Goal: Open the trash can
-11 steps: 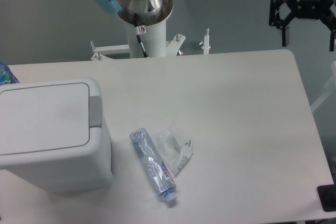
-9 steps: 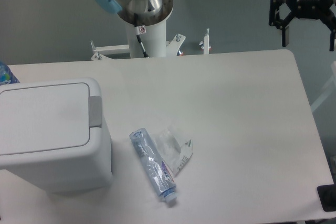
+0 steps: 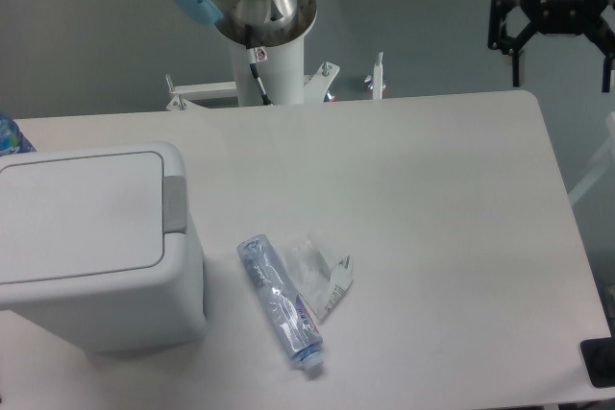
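Since the earlier frame the gripper point(image 3: 561, 60) has barely shifted at the top right corner, while everything on the table point(image 3: 432, 218) lies as it did. Its two dark fingers point(image 3: 499, 31) hang spread wide apart, with nothing between them and nothing touching them; they hover in the air above and just past the far right corner of the table. Well apart from it, at the left edge of the table, stands the trash can point(image 3: 91, 247), a big boxy white bin with rounded corners. Its flat lid point(image 3: 82, 213) lies shut, and the grey push tab point(image 3: 175, 202) sits on the lid's right side. Near the bin, to its right, a clear plastic bottle point(image 3: 280, 300) lies on its side, with a crumpled transparent wrapper point(image 3: 321, 272) touching it along the right. Behind the table rises the arm's white base column point(image 3: 267, 64)
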You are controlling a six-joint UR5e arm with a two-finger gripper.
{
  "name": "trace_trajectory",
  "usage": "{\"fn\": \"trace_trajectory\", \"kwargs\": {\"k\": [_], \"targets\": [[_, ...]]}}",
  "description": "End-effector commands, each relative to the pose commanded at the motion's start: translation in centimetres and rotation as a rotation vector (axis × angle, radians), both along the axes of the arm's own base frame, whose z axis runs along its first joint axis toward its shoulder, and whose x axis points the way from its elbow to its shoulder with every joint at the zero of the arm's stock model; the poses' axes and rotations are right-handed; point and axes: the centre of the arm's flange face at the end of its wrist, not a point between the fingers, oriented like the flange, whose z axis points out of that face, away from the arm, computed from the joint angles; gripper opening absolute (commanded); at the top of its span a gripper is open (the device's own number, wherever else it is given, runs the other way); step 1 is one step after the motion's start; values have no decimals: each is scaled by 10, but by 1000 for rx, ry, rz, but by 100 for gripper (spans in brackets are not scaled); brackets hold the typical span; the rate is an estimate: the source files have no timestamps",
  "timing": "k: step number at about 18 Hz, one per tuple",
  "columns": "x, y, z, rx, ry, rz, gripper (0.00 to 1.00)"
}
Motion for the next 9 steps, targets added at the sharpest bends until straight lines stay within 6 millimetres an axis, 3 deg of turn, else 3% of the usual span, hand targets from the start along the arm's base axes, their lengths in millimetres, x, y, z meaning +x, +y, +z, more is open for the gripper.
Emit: {"fn": "trace_trajectory", "kwargs": {"k": [2, 9], "targets": [[4, 5, -2, 40, -19, 59, 100], [51, 65, -7, 145, -164, 171, 100]]}}
